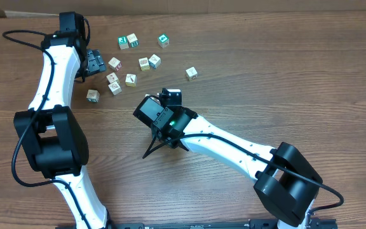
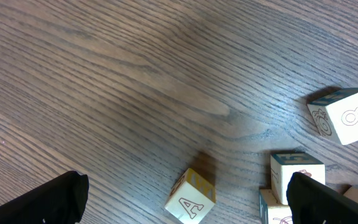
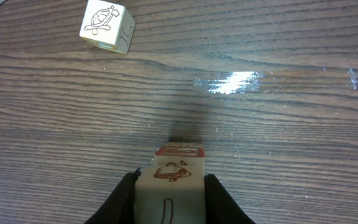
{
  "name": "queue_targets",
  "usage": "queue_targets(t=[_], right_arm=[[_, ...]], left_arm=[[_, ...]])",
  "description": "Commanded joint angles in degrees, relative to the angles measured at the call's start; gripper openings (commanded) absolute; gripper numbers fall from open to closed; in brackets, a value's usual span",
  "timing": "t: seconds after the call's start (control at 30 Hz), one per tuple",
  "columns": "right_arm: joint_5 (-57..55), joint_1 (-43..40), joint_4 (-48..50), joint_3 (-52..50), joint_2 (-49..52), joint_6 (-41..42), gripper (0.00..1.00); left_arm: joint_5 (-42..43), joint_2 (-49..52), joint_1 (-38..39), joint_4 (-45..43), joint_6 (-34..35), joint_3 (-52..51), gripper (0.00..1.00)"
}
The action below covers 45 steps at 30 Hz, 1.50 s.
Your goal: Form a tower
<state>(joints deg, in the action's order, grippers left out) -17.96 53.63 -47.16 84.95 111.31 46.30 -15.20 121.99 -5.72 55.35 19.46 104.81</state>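
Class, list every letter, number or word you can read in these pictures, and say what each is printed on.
"A": yellow-edged cube, left wrist view.
"8": pale cube, same view.
Turtle cube: side mark too unclear to read.
Held cube, in the right gripper: one dark stroke, letter or digit cannot be told.
Loose cubes, overhead view: too small to read.

Far centre of the surface [image 1: 265,76]: scattered loose cubes [image 1: 132,41], with one outlier [image 1: 191,73] apart to the right. At the cluster's left edge: left tool [image 1: 96,63], spread wide over one cube [image 2: 190,196], others just right of it. Nearer, at mid-surface: right tool [image 1: 170,97], clamped on a held cube [image 3: 168,199], with a second cube [image 3: 179,151] directly beyond. Far left in the right wrist view: lone cube [image 3: 106,27], well apart.
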Motion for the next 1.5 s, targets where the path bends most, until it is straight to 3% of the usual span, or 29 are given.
queue_targets(t=[0.0,0.23,0.57,0.93,1.2,1.47], right_arm=[[0.0,-0.1,0.4,-0.3,0.0,0.2,0.19],[0.0,-0.1,0.4,-0.3,0.0,0.2,0.19],[0.0,-0.1,0.4,-0.4,0.0,0.2,0.31],[-0.1,-0.1,0.4,-0.4,0.0,0.1,0.37],[-1.7,-0.1,0.4,-0.3,0.0,0.2,0.27],[-1.9,-0.1,1.2,-0.3,0.0,0.2,0.27]], left_arm=[[0.2,0.5,0.2,0.1,-0.6,0.3,1.0],[0.2,0.5,0.2,0.1,-0.6,0.3,0.99],[0.2,0.5,0.2,0.1,-0.6,0.3,1.0],[0.2,0.5,0.2,0.1,-0.6,0.3,0.99],[0.2,0.5,0.2,0.1,-0.6,0.3,1.0],[0.2,0.5,0.2,0.1,-0.6,0.3,1.0]])
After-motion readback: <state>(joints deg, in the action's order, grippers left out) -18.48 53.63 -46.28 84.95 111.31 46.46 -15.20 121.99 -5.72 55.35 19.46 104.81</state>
